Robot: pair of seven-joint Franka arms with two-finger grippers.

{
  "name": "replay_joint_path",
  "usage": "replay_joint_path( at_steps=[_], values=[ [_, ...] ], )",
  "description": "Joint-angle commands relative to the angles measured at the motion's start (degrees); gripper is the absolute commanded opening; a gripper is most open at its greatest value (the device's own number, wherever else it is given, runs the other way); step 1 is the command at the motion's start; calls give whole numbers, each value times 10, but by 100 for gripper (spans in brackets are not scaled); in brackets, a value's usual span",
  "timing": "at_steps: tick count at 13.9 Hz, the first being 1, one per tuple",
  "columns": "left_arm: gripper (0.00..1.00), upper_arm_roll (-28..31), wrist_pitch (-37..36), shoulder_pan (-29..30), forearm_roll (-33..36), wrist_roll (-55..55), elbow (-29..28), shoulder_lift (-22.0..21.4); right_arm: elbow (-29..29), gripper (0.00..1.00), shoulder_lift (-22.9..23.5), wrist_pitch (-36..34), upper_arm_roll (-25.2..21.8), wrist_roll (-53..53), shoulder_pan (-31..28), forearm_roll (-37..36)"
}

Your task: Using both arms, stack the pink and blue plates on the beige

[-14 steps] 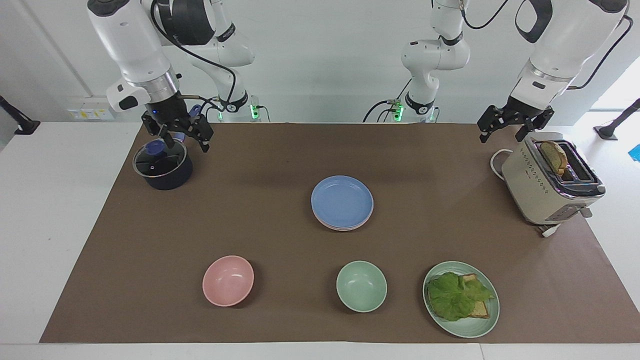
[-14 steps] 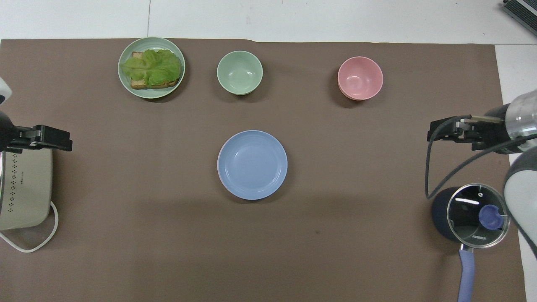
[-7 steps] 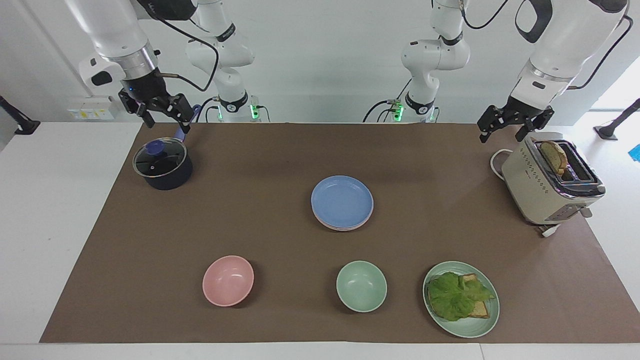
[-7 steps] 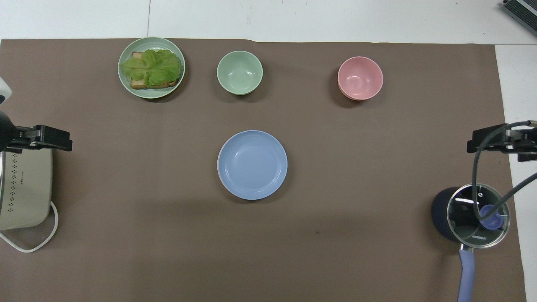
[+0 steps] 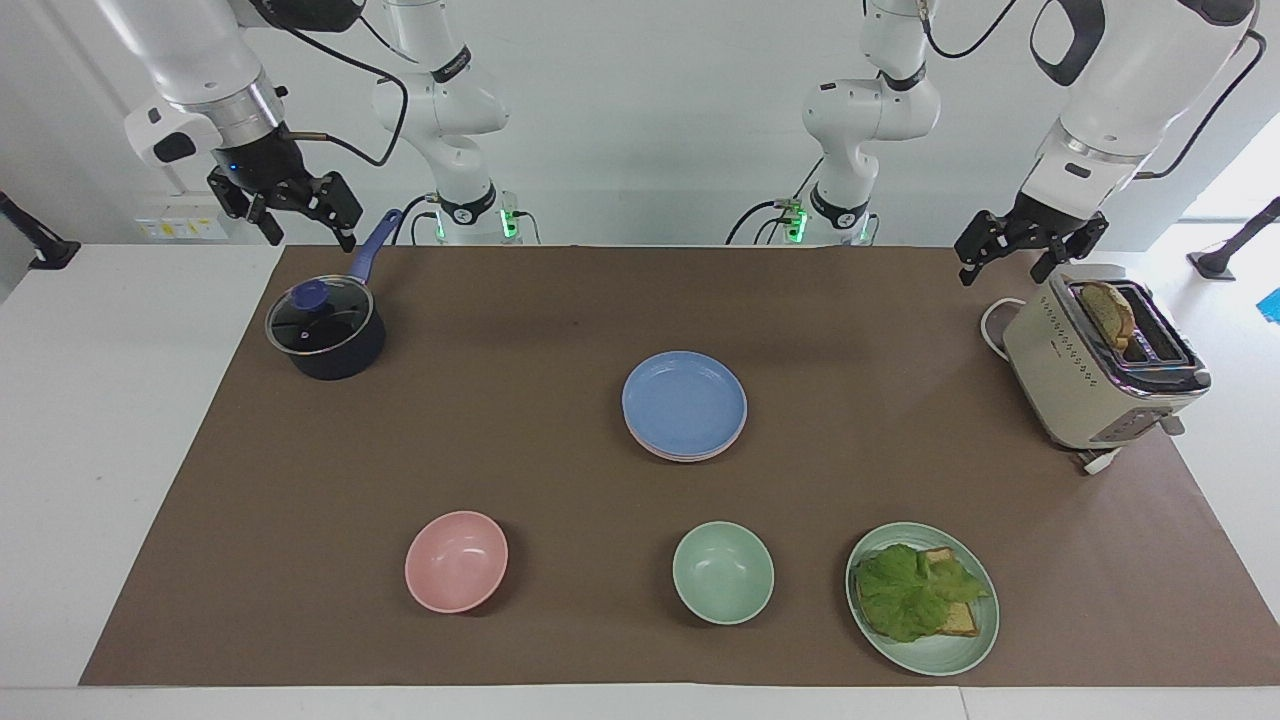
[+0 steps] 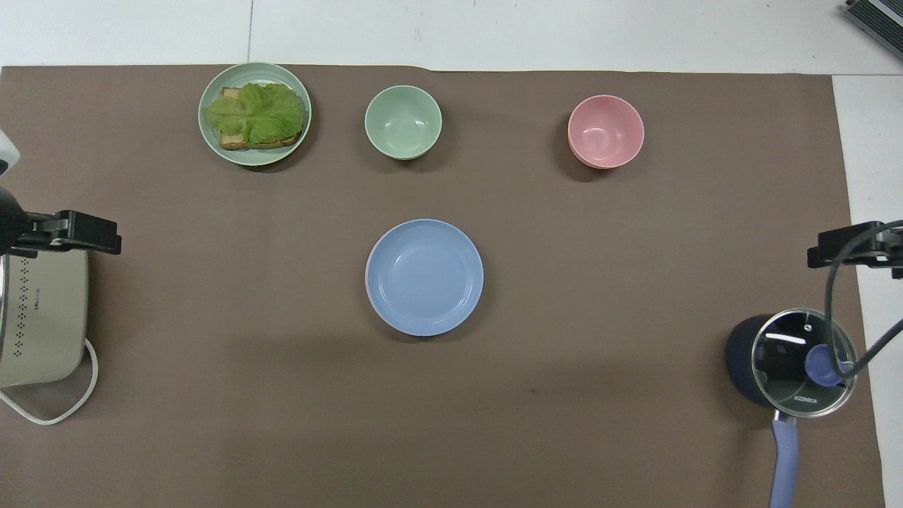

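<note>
The blue plate [image 5: 685, 402] lies at the middle of the brown mat, on top of a small stack. Beneath it only the pale rim of the pink plate [image 5: 681, 456] shows, seen from the facing camera as a thin sliver [image 6: 367, 286]. The beige plate is hidden. My right gripper [image 5: 308, 238] hangs open and empty, high over the mat's edge by the saucepan [image 5: 326, 331]. My left gripper [image 5: 1002, 276] waits open and empty in the air beside the toaster [image 5: 1095, 365]. Both grippers stand well apart from the stack.
Farther from the robots than the stack stand a pink bowl [image 5: 456, 561], a green bowl [image 5: 723, 572] and a green plate [image 5: 955, 655] with lettuce on toast. The lidded saucepan's blue handle [image 6: 783, 458] points toward the robots. The toaster holds a slice of bread.
My right gripper has risen a little higher and drawn back toward its own end of the table. The left arm and the plates have not moved.
</note>
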Motion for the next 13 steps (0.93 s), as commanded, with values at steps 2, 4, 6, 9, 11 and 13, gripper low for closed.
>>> replay_joint_path(
  at_steps=[2,4,6,9,11,13],
  values=[
    [100,-3,-8,5,10,2,5,0,9,100,-3,4,7,-31,1,-29],
    [100,-3,-8,5,10,2,5,0,0,100,-8,6,7,-32,2,-31],
    [100,-3,-8,5,10,2,5,0,-5,100,-9,12,8,-32,2,-31],
    [100,-3,-8,5,10,2,5,0,-5,100,-11,4,12,-33,2,-25],
    [100,-3,-9,5,10,2,5,0,-5,100,-11,4,13,-30,2,-22],
    [100,-3,-8,5,10,2,5,0,-5,100,-11,4,12,-27,-1,-21]
  ],
)
